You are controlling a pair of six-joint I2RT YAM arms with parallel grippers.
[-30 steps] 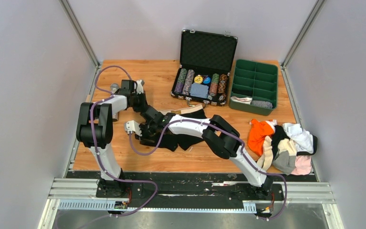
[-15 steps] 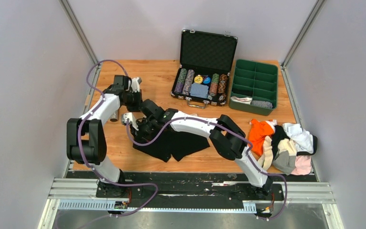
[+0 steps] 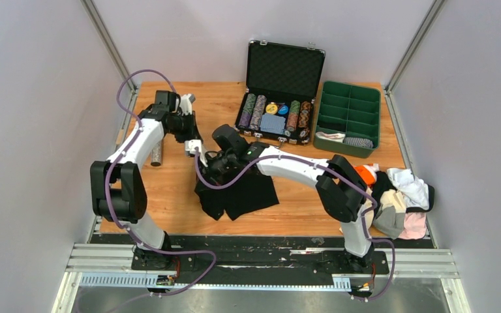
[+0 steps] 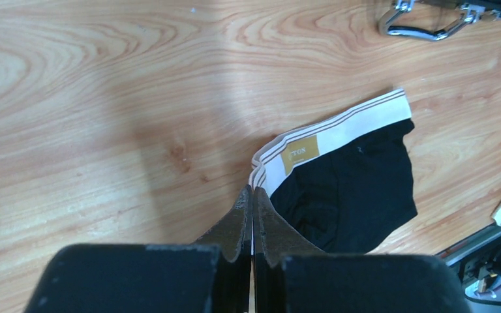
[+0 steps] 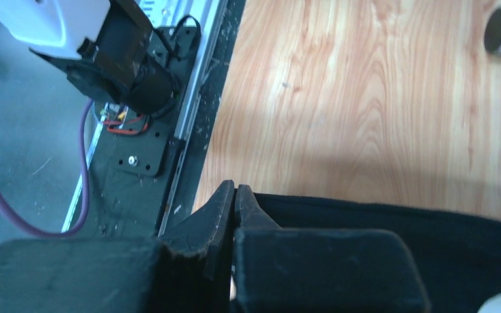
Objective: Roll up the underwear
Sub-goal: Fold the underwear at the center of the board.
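1. left gripper (image 4: 253, 190): fingers pressed together on a corner of the white waistband (image 4: 339, 130), pinched right at the tips
2. right gripper (image 5: 235, 190): clamped too, this one on a black edge of the same garment, with bare wood past it
3. so the black underwear (image 3: 238, 195) is held by both arms at once, over the table (image 3: 169, 202) a bit left of centre. from the 2 grips it trails toward the robot bases, and I can't tell how much of it is actually lying on the wood
4. the bit that matters imo: the waistband runs away from the left fingertips as the long axis, and the 2 grips sit close together in the top view, so the cloth looks bunched, not spread. next move probably needs them pulling apart along that band to flatten it before any rolling
5. the rest of the pile (image 3: 394, 195) sits well apart on the right arm's side, near the green tray (image 3: 379, 117)
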